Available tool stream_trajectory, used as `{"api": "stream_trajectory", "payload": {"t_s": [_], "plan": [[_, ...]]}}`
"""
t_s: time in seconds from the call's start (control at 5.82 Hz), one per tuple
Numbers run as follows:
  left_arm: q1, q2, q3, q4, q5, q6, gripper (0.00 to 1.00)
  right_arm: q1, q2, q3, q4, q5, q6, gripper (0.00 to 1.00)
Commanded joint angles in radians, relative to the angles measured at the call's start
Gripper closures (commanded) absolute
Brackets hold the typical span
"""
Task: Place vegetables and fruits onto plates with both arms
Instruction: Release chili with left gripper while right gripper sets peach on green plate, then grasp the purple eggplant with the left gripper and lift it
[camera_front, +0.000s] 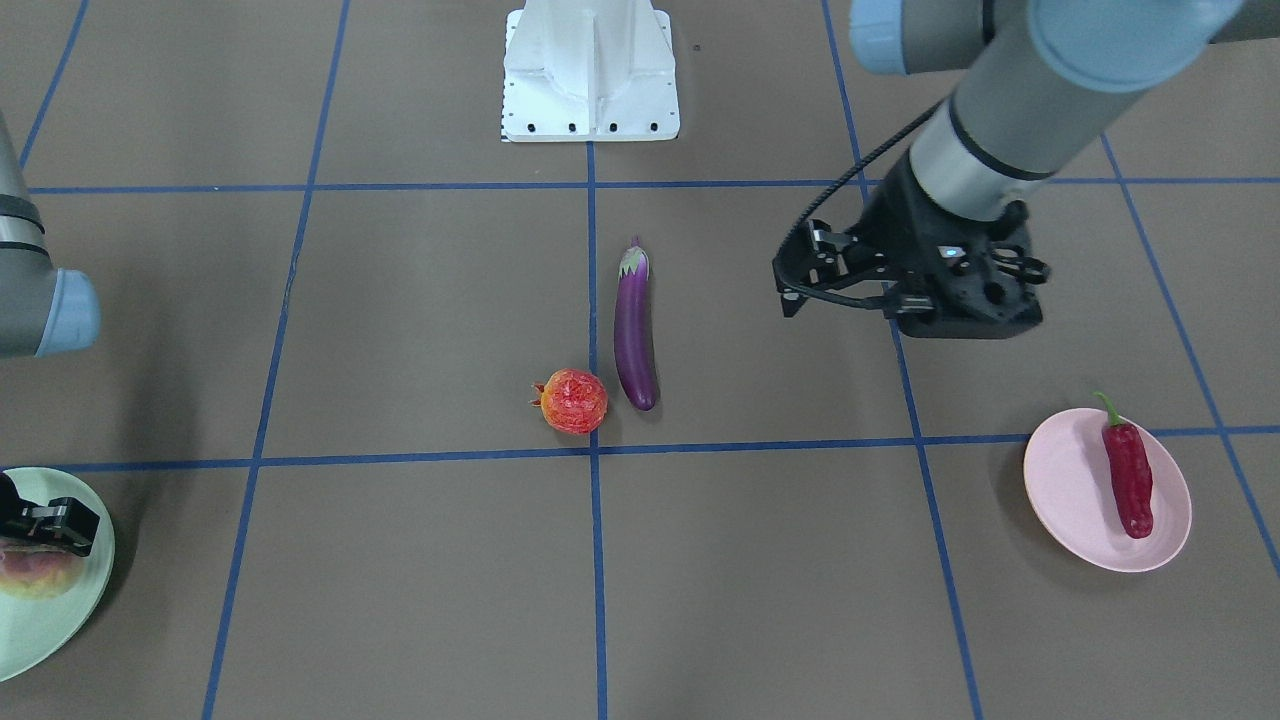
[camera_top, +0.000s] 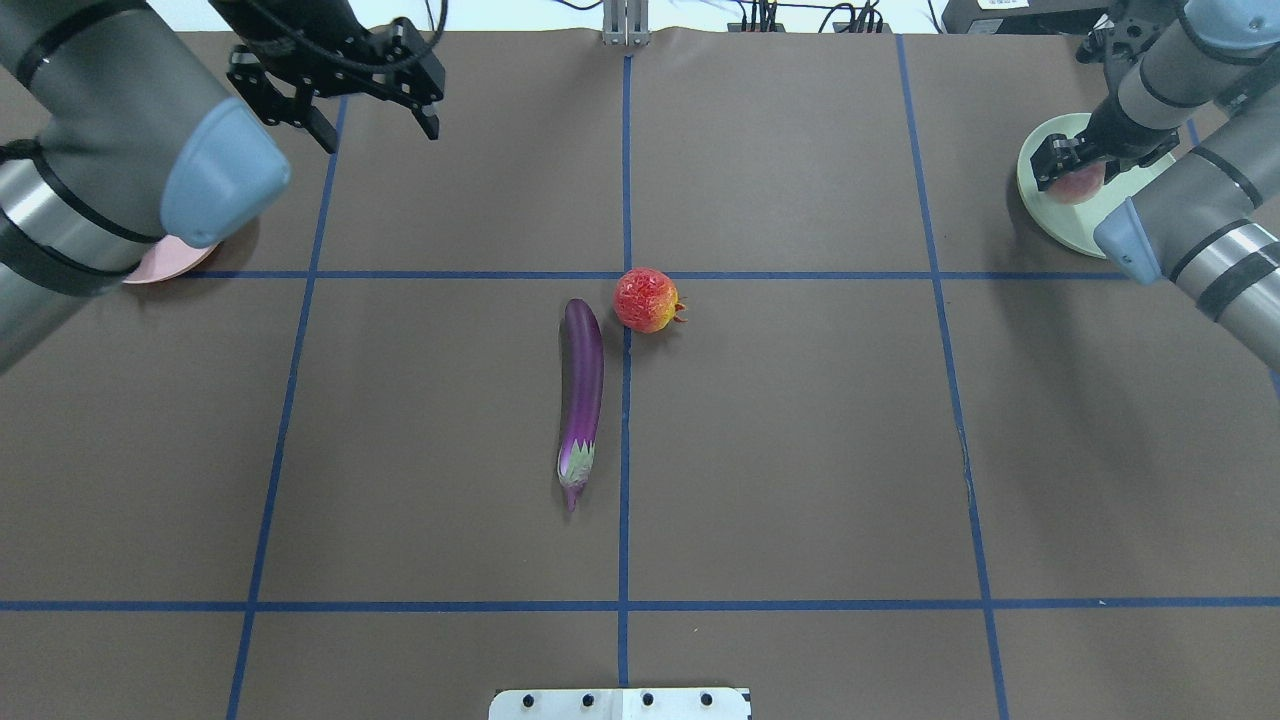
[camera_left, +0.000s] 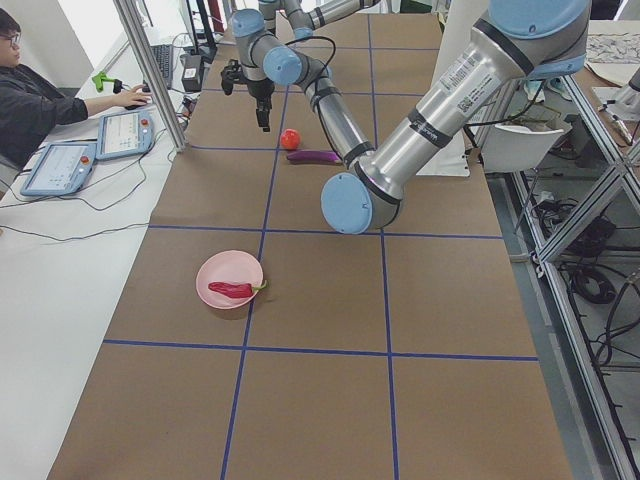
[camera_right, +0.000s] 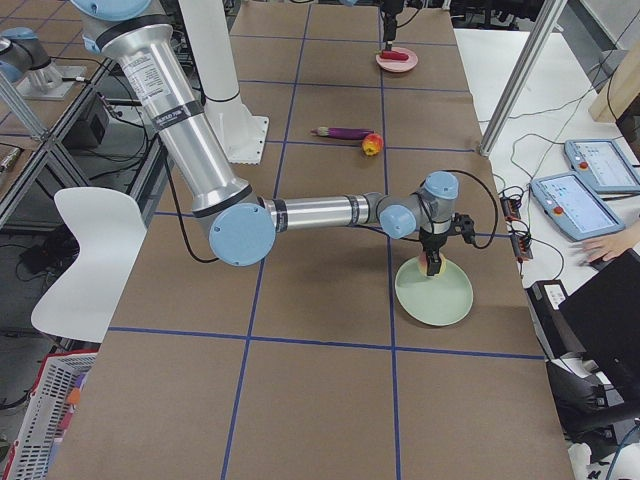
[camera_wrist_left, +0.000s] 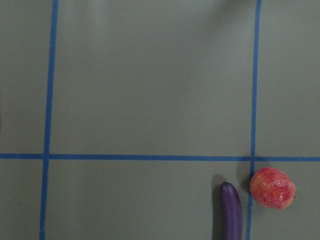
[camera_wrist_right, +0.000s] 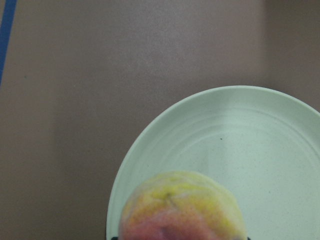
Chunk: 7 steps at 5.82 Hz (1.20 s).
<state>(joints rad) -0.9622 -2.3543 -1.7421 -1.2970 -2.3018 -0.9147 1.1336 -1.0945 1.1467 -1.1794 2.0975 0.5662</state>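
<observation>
Chili (camera_front: 1128, 485) (dark red) on pink plate (camera_front: 1065, 487)

A brown table (camera_top: 800, 450) is marked into large squares by blue tape lines (camera_top: 625, 420). Along its operators' edge runs a white desk (camera_left: 40, 300) carrying tablets (camera_left: 122, 133) and loose cables, and beyond the robot's edge stands a white chair (camera_right: 85, 250).
</observation>
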Motion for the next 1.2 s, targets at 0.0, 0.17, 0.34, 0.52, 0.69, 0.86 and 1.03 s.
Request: {"api": "stream_trajectory", "payload": {"t_s": [0.0,0.17,0.34,0.52,0.69,0.86,1.03], "plan": [[0.104,-0.016,-0.005,-0.002,0.076,-0.079,0.0,0.005,0.004,0.002,-0.003,0.041,0.02,0.02],[0.149,-0.019,-0.005,-0.002,0.093,-0.108,0.0,0.035,0.019,0.008,-0.028,0.062,0.018,0.01],[0.21,-0.023,-0.005,-0.004,0.143,-0.166,0.0,0.081,0.04,0.036,-0.081,0.128,0.011,0.01],[0.302,-0.029,0.004,-0.083,0.21,-0.25,0.0,0.127,0.057,0.075,-0.145,0.197,0.008,0.01],[0.348,-0.023,0.033,-0.153,0.264,-0.26,0.0,0.164,0.057,0.129,-0.19,0.249,0.006,0.01],[0.388,-0.025,0.12,-0.257,0.286,-0.262,0.0,0.178,0.059,0.195,-0.263,0.278,0.008,0.01],[0.405,-0.031,0.213,-0.36,0.313,-0.269,0.0,0.189,0.079,0.249,-0.345,0.283,0.008,0.02]]}}
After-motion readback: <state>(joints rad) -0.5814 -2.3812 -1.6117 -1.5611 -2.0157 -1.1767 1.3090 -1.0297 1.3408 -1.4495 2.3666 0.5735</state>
